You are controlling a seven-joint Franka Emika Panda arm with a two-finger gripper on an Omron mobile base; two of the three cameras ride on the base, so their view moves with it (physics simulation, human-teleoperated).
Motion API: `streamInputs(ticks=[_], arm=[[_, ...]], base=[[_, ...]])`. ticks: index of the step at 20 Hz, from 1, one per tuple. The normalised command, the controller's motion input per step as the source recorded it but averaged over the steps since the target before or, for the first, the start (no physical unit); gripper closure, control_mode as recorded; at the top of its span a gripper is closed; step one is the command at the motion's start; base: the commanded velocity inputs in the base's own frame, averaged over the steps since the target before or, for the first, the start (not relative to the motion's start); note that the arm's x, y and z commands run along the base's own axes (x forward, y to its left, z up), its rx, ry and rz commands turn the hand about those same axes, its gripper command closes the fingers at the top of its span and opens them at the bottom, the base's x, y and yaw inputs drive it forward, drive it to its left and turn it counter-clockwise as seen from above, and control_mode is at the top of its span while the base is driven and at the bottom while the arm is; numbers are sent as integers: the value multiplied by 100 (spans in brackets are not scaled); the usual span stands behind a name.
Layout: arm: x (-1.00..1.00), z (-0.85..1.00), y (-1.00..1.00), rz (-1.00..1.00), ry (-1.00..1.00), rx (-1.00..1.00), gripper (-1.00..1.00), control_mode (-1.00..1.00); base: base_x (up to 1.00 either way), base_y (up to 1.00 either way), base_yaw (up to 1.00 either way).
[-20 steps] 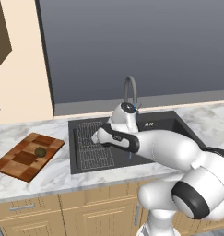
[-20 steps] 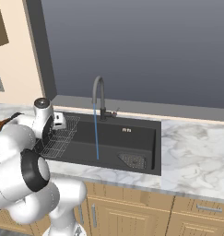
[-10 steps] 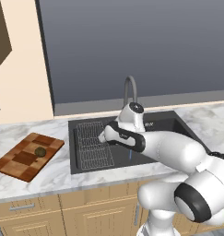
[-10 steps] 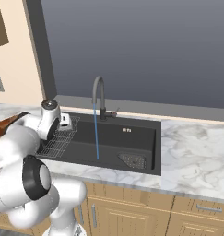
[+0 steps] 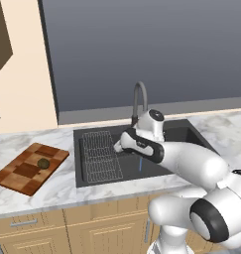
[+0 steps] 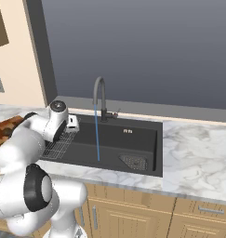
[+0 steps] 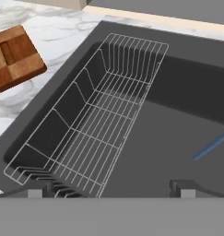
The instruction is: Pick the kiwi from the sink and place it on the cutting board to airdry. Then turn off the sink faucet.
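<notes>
The kiwi (image 5: 42, 162) is sitting on the cutting board (image 5: 29, 167), on the desk (image 5: 62, 186) well left of the sink (image 5: 92, 176). The end effector (image 7: 111, 188) hangs over the sink beside the wire rack (image 7: 90, 120), fingers spread apart with nothing between them. Water (image 6: 96, 135) is running in a thin blue stream from the faucet (image 6: 100, 95) into the sink.

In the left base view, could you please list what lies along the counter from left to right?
Cutting board with the kiwi → wire rack in the sink → gripper → faucet.
</notes>
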Motion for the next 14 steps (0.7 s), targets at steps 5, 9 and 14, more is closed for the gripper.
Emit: streamInputs(ticks=[5, 9, 14], arm=[[0, 6, -27, -1, 0, 0, -100, -100], [0, 0, -33, -1, 0, 0, -100, -100], [0, 0, -31, 0, 0, 0, -100, -100]], base=[[0, 0, 0], [0, 0, 0], [0, 0, 0]])
